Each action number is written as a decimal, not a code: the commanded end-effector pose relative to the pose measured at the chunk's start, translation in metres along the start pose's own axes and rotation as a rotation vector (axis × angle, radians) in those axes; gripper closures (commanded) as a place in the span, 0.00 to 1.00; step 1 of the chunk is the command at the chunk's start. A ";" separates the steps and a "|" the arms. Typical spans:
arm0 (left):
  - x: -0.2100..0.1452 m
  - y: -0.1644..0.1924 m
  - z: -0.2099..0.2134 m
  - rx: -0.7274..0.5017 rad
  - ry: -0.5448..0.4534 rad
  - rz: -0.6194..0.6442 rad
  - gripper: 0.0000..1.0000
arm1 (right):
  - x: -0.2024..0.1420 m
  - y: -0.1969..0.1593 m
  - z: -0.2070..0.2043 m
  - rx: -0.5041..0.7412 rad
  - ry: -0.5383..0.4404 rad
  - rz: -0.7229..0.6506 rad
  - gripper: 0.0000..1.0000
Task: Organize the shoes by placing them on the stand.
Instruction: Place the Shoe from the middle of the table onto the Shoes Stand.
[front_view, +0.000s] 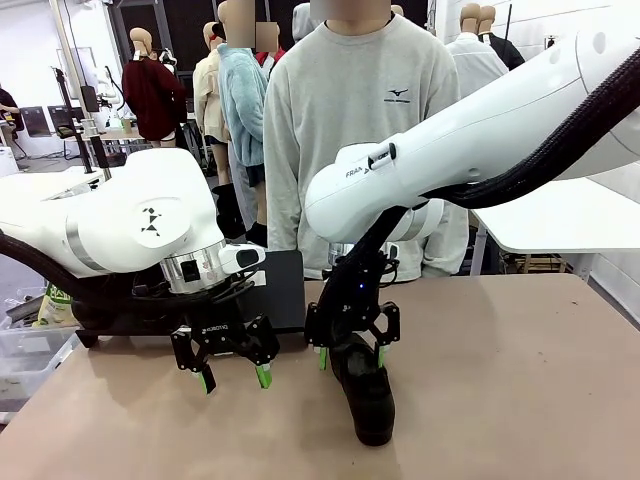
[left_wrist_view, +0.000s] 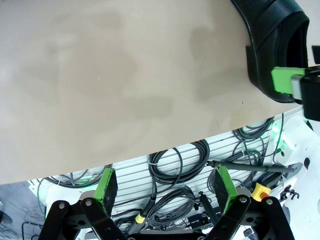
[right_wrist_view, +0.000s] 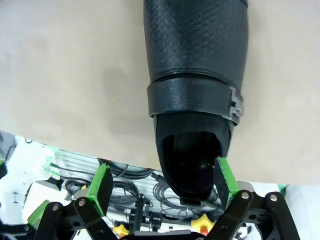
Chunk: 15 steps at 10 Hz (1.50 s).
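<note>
Now, front view:
shoe: one black shoe (front_view: 366, 395) lies on the table (front_view: 520, 380) just right of centre, heel toward the near edge, toe toward the far side.
long axis: near to far, tilted slightly left at the toe.
right gripper: right gripper (front_view: 350, 354) hangs over the heel end, jaws spread and released, one green pad on each side of the heel.
left gripper: left gripper (front_view: 234, 377) hovers to the left of the shoe, jaws spread, holding nothing.
nearer arm: the right one, by my judgement.

Left wrist view:
shoe: heel part of the shoe (left_wrist_view: 275, 45) at the upper right, well apart from the left gripper (left_wrist_view: 167, 192).
jaws: wide apart, empty.

Right wrist view:
shoe: shoe (right_wrist_view: 197, 85) runs straight away from the right gripper (right_wrist_view: 162, 186), buckle strap across it, heel opening between the pads.
jaws: released; one pad just beside the heel, whether touching I cannot tell.
stand: not made out for certain.
</note>
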<state>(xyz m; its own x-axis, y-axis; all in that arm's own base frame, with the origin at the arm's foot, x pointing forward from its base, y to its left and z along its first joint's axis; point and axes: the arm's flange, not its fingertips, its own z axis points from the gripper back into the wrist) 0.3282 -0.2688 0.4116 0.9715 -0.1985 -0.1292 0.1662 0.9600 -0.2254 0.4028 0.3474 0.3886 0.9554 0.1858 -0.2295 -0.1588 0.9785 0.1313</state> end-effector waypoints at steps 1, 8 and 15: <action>-0.001 0.002 0.001 -0.011 0.007 0.001 0.00 | -0.027 -0.031 0.024 0.029 -0.076 -0.009 0.00; -0.003 -0.030 -0.006 -0.003 -0.051 -0.035 0.00 | -0.016 -0.179 0.046 -0.067 -0.091 0.205 0.00; 0.061 -0.107 -0.036 0.065 -0.310 0.174 0.00 | -0.014 -0.205 0.045 -0.083 -0.073 0.199 0.00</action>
<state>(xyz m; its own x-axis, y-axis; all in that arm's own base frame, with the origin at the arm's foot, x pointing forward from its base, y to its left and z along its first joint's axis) 0.3568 -0.3646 0.3966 0.9880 0.0069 0.1545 0.0254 0.9782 -0.2061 0.4336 0.1389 0.4060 0.9187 0.3739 -0.1274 -0.3653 0.9269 0.0862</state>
